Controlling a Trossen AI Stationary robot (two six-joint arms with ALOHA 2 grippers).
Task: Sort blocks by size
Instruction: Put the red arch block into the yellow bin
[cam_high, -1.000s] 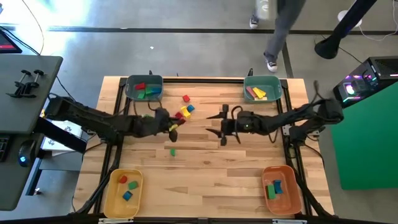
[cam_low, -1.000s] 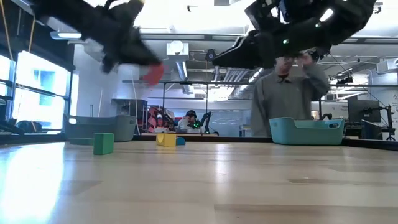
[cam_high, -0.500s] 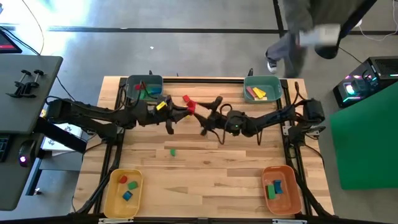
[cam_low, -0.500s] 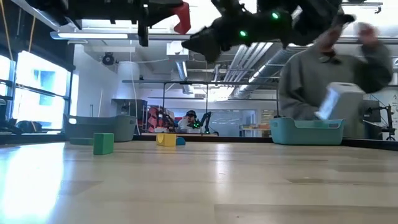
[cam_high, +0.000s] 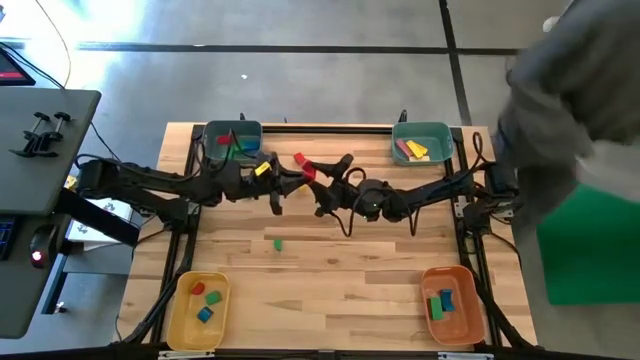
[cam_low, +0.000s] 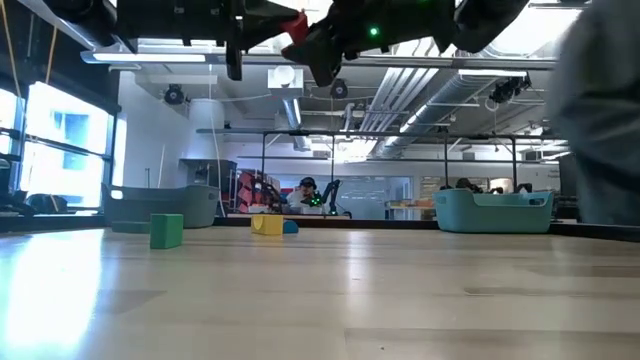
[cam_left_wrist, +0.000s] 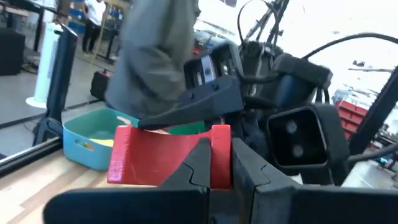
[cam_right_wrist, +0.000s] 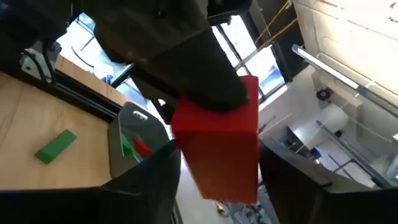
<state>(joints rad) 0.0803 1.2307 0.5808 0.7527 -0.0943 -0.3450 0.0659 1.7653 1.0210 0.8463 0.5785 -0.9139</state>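
Left gripper (cam_high: 296, 180): raised above the far middle of the table, its fingers clamped on a red arch block (cam_high: 306, 171); in the left wrist view the two dark fingers (cam_left_wrist: 198, 163) pressed together over the block's near face.
Red arch block: held in the air between the two arms, off the wood; in the low view it showed at the top of the picture (cam_low: 295, 28), high over the tabletop.
Right gripper (cam_high: 331, 178): met the left one from the other side, fingers spread with the red block (cam_right_wrist: 224, 140) between them; whether they touched it could not be told.
Green cube (cam_high: 278, 244): alone on the table (cam_high: 350, 270) nearer the middle, well apart from both grippers.
Red block on table (cam_high: 298, 158): just beyond the grippers.
Teal bins: far left one (cam_high: 232, 140) held red and green pieces; far right one (cam_high: 421, 142) held pink and yellow pieces.
Near bins: yellow bin (cam_high: 198, 310) at left, orange bin (cam_high: 452, 304) at right, each with a few blocks.
Person (cam_high: 575, 110): a blurred grey-clad figure at the table's far right edge.
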